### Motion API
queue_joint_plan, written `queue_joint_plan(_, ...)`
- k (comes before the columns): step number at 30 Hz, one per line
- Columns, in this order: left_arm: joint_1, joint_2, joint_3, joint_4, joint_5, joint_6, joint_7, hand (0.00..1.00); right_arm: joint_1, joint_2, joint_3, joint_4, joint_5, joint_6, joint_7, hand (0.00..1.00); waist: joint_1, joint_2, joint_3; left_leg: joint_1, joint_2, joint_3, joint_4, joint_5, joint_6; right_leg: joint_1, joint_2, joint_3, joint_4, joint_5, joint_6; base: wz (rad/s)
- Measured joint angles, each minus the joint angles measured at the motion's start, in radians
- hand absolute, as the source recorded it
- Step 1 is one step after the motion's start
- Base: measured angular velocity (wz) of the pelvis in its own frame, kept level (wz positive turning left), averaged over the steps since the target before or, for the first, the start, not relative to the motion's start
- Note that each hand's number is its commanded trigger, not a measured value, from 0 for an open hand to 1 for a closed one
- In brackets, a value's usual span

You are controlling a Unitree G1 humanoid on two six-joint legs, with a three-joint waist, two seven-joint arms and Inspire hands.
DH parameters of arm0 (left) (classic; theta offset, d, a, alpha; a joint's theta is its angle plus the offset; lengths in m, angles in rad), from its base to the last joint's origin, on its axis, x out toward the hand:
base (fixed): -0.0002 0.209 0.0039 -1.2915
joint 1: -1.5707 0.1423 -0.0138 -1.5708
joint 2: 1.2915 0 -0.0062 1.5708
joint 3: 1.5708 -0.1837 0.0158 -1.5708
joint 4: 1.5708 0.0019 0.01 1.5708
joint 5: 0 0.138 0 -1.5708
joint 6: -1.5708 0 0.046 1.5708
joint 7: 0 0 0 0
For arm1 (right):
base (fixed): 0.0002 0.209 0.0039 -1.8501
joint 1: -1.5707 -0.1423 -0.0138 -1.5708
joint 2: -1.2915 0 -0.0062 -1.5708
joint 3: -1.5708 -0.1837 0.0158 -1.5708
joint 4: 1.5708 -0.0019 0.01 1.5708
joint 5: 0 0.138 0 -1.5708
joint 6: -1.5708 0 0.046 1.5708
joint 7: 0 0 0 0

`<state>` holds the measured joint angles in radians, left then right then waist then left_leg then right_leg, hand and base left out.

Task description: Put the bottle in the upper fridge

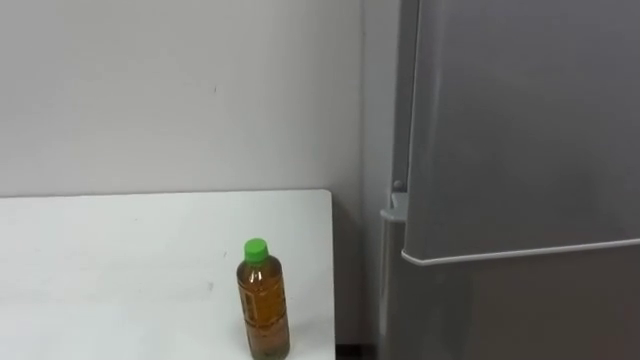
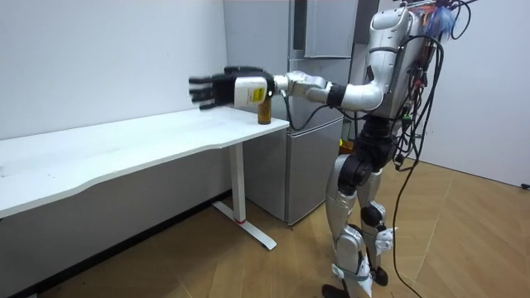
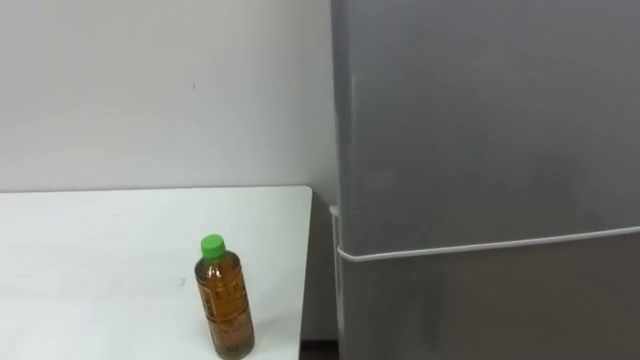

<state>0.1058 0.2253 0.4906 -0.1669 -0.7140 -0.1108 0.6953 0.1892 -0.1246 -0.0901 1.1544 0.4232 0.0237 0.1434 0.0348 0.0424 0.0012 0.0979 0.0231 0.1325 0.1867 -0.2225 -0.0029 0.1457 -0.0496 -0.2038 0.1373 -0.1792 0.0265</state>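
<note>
Bottle: one bottle (image 1: 264, 305), green-capped and filled with amber liquid, stands upright on the table near the corner beside the fridge.
Table: one white table (image 1: 120, 260).
Fridge: one grey fridge (image 1: 520, 130), its upper door open, the lower one closed.
Left hand: one hand (image 2: 217, 88), fingers spread and empty, is held out above the table near the bottle without touching it.

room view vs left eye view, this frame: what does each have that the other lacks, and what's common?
Room view: the robot stands at the end of the table by the fridge, its left hand open and stretched out over the table near the bottle. It also takes in the table's legs and the wooden floor.
Left eye view: the bottle's green cap.
Both: the bottle upright near the table's edge, with the fridge beside it.
</note>
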Motion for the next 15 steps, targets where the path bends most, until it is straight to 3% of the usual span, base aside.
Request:
queue_joint_plan(5, -0.006, 0.000, -0.001, -0.127, 0.002, 0.008, -0.039, 0.00, 0.002, -0.001, 0.000, 0.000, -0.002, 0.001, 0.001, 0.00, -0.004, 0.005, -0.0004, 0.002, 0.000, 0.001, 0.000, 0.000, 0.000, 0.010, 0.000, -0.003, -0.001, 0.000, 0.000, 0.01)
queue_joint_plan(15, -0.079, -0.002, -0.038, -0.207, 0.020, 0.086, -0.128, 0.00, -0.012, 0.001, -0.013, 0.003, -0.005, 0.045, 0.014, 0.00, -0.040, 0.000, -0.0007, 0.000, 0.000, -0.006, 0.003, 0.000, 0.000, 0.012, -0.001, -0.017, -0.002, 0.000, 0.000, 0.02)
